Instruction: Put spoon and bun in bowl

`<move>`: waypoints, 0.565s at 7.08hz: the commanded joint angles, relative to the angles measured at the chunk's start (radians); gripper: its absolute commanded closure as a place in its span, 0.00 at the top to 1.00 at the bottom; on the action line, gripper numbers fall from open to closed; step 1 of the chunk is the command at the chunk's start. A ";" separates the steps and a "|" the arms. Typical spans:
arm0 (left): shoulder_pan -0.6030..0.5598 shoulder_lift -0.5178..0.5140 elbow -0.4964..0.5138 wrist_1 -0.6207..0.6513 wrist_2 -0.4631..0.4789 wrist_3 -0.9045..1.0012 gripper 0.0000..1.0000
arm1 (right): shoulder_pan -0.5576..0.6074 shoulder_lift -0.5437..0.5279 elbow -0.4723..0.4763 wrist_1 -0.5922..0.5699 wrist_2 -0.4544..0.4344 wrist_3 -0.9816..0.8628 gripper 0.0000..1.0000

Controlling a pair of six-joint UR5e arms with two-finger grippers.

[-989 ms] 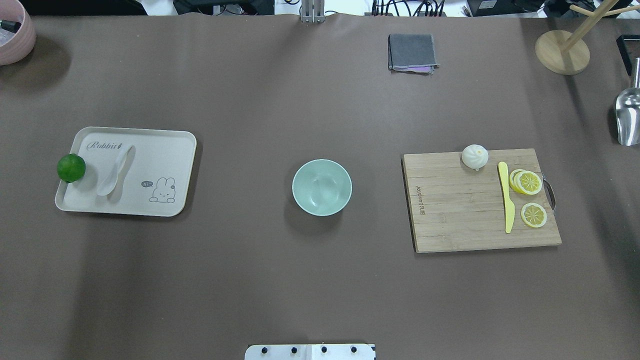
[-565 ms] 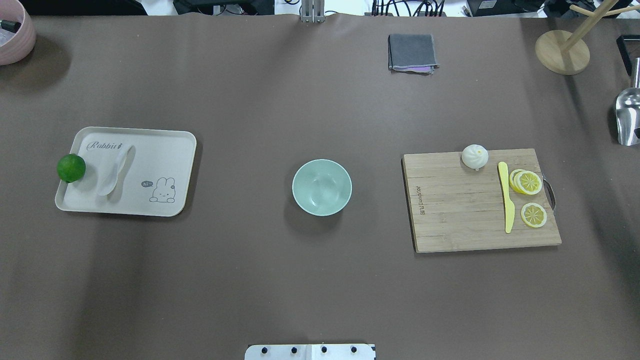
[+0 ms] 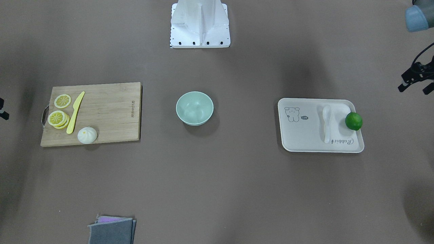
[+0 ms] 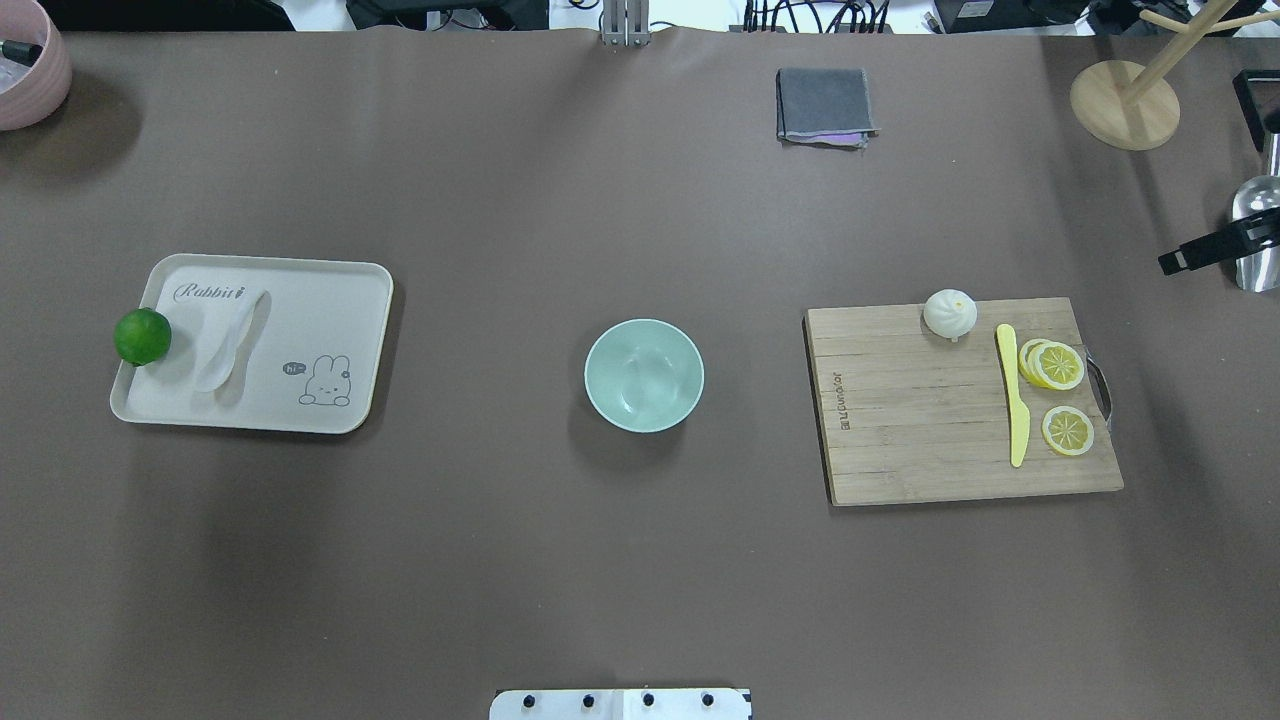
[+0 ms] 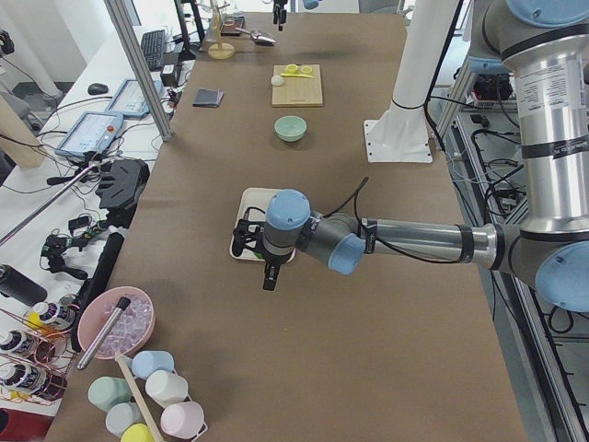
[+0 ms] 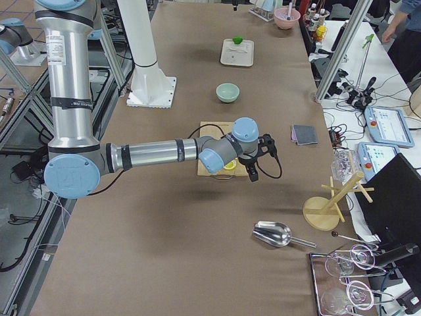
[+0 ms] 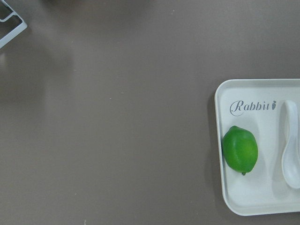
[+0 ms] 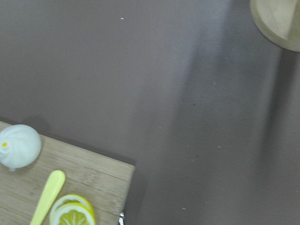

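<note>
The white spoon point(image 4: 232, 340) lies on a cream tray point(image 4: 330, 330) at the left, next to a green lime point(image 4: 142, 336). The white bun point(image 4: 949, 313) sits at the far edge of a wooden cutting board point(image 4: 920, 420) at the right. The mint-green bowl point(image 4: 644, 375) stands empty at the table's middle. My left gripper point(image 3: 414, 90) hovers outside the tray beyond the lime, fingers apart and empty. Its wrist view shows the lime point(image 7: 240, 150) and spoon point(image 7: 291, 150). My right gripper point(image 4: 1200, 255) pokes in at the right edge, only partly seen. Its wrist view shows the bun point(image 8: 18, 146).
A yellow knife point(image 4: 1015, 395) and lemon slices point(image 4: 1066, 430) lie on the board right of the bun. A folded grey cloth point(image 4: 824, 105), a wooden stand point(image 4: 1124, 104) and a metal scoop point(image 4: 1255, 230) are at the back right. A pink bowl point(image 4: 25, 70) stands at the back left.
My right gripper has come into the overhead view from the right edge, moving left. The spoon, bun and bowl have not moved.
</note>
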 commanded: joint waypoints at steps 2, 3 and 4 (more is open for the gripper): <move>0.216 -0.238 0.125 0.022 0.125 -0.137 0.92 | -0.124 0.067 0.017 -0.001 -0.048 0.077 0.98; 0.265 -0.320 0.210 0.020 0.165 -0.145 0.92 | -0.145 0.084 0.014 -0.004 -0.057 0.083 0.98; 0.305 -0.339 0.230 0.020 0.181 -0.147 0.89 | -0.168 0.106 0.014 -0.006 -0.062 0.139 0.98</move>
